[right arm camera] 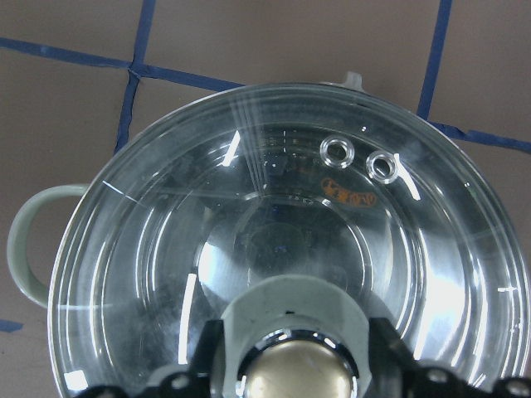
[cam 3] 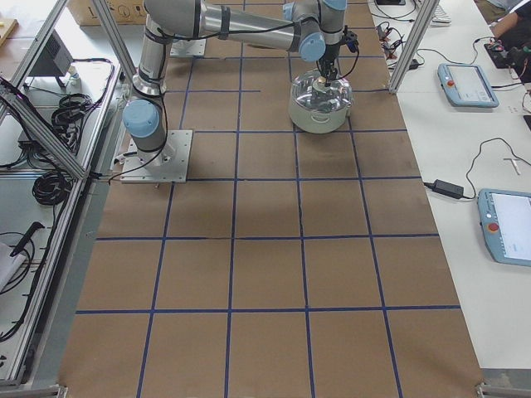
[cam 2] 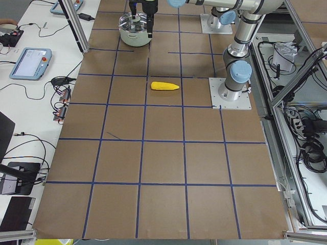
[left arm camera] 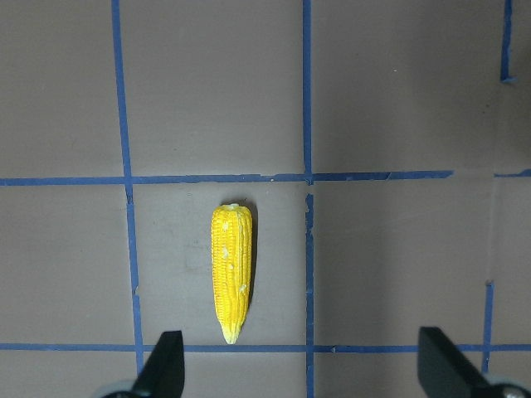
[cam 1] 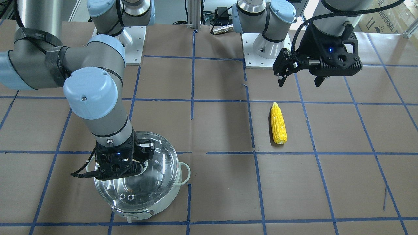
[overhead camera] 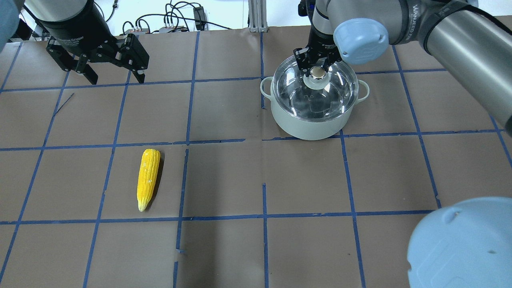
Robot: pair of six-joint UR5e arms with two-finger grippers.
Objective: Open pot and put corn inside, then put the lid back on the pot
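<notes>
The pale mint pot stands at the far right of the table, with the clear glass lid seated on it. My right gripper is over the lid's centre, its fingers closing around the beige knob. The right wrist view shows the lid and its two vent holes. The yellow corn lies flat on the table at the left. My left gripper hangs open and empty above the table, beyond the corn.
Brown paper with a blue tape grid covers the table. The arms' base plates stand at the robot's edge. The right arm's elbow hangs over the table beside the pot.
</notes>
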